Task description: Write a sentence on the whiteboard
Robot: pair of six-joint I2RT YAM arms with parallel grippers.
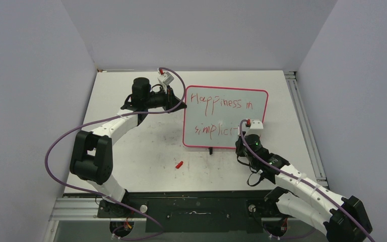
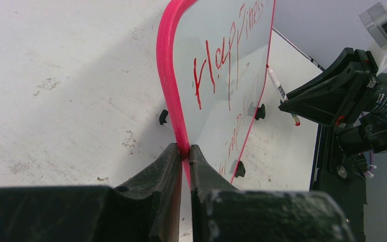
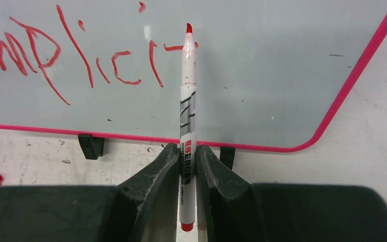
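Whiteboard (image 1: 221,123) sits on the counter (image 1: 131,151), right of centre in the top view, on small black feet. Sentence (image 1: 216,104) in red, two lines: "Happiness in" above, "simplicit" below, the last letters rough.

Left claw (image 2: 185,150) - closed on the board's pink rim at its left edge, one finger on each face.

Right claw (image 3: 187,151) - clamped on a red marker (image 3: 188,101), low on the barrel, tip aimed at the board just past the last stroke; contact cannot be told.

Small red piece (image 1: 179,164) lies loose on the counter, near the board's near edge.
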